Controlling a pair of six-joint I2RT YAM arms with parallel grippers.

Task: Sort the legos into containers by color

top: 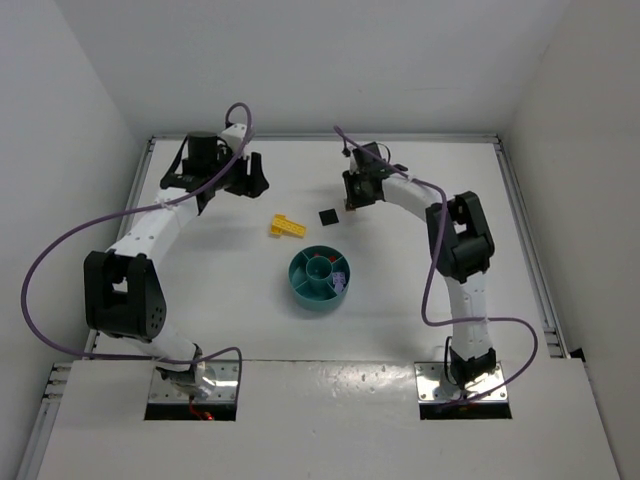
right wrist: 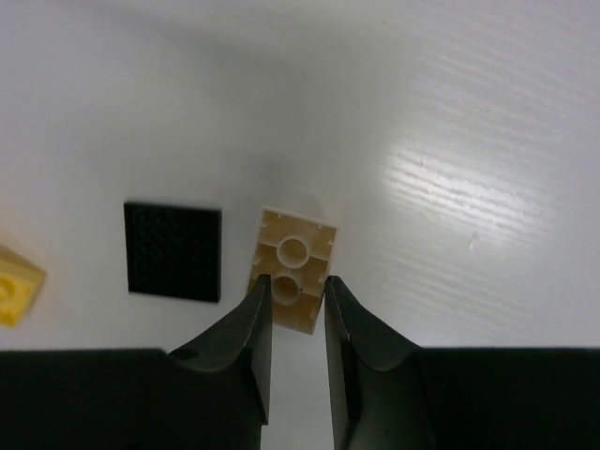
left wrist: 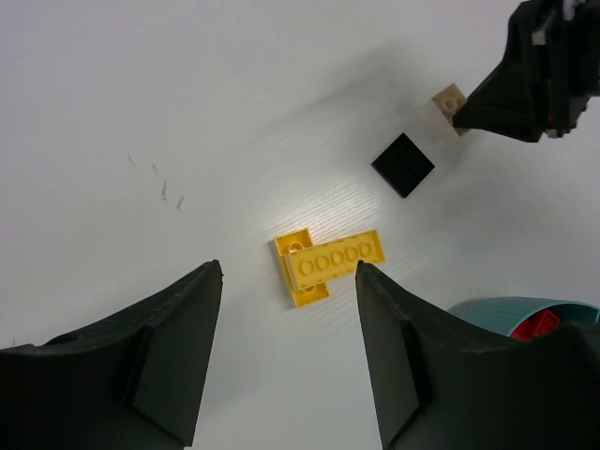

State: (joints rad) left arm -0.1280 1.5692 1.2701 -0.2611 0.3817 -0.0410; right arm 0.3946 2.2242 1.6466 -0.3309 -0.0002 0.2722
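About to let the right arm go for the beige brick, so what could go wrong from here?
1. The right claw looks nearly closed over the beige brick's near edge; a narrow end grip could make it pivot or pop out.
2. The black plate lies close beside it and could get nudged.
3. The left claw hangs open above the yellow bricks nearby, so the arms might crowd each other.

In the left wrist view the round teal plastic dish [left wrist: 511,314] is cut by the lower right edge and partly hidden behind the left tool's black finger [left wrist: 412,366], so only one rim arc and a scrap of a small red studded brick [left wrist: 536,324] show. The right tool [right wrist: 298,300] covers the near end of the beige studded brick [right wrist: 292,269]. The frame's left edge crops the yellow brick [right wrist: 14,286]
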